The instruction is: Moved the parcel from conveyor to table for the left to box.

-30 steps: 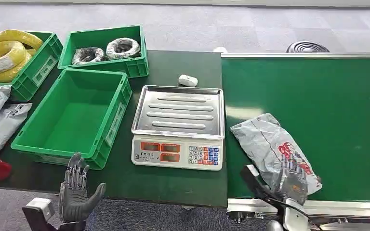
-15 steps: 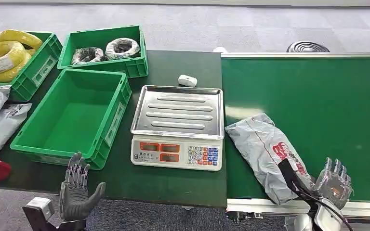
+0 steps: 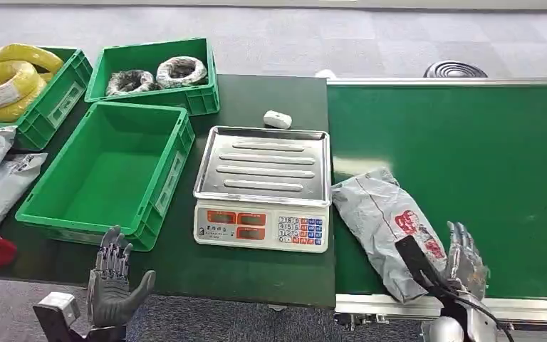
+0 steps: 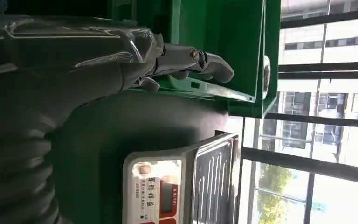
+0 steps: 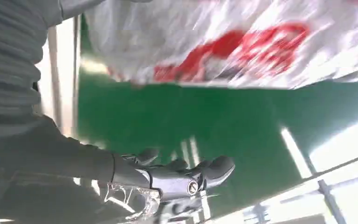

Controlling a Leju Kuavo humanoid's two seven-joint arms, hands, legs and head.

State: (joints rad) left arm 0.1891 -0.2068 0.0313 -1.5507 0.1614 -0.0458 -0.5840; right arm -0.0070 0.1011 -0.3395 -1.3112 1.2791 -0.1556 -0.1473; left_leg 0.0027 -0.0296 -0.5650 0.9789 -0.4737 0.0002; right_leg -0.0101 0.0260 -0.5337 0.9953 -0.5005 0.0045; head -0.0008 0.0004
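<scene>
Green belting of the conveyor [image 3: 470,142] ran beside the dark counter [image 3: 256,271]. My right hand [image 3: 463,260] had its fingers [image 5: 214,170] spread and holding nothing, just beside the grey parcel [image 3: 388,217], which lay on the conveyor's near edge next to the scale [image 3: 263,185]. My left hand [image 3: 114,281] hovered with fingers spread before the empty green crate [image 3: 178,164].
</scene>
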